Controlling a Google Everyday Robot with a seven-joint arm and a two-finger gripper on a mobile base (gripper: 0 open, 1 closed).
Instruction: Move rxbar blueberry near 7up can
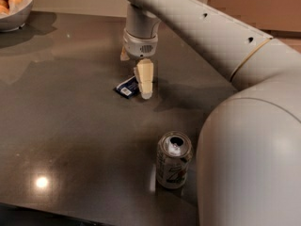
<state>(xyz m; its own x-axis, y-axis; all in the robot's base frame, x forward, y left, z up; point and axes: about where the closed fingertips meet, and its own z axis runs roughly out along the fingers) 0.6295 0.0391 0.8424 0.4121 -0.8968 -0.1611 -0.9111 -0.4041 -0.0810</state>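
The rxbar blueberry (126, 87) is a small dark blue wrapper with a white patch, lying flat on the dark table (70, 126) near the middle. My gripper (145, 84) hangs straight down at the bar's right end, low over the table, and covers that end. The 7up can (173, 160) stands upright with its silver top opened, in front of the bar and a little to the right, well apart from it.
A white bowl of round yellowish food (13, 6) sits at the table's far left corner. My large arm (244, 140) fills the right side of the view and hides that part of the table. The table's front edge runs along the bottom left.
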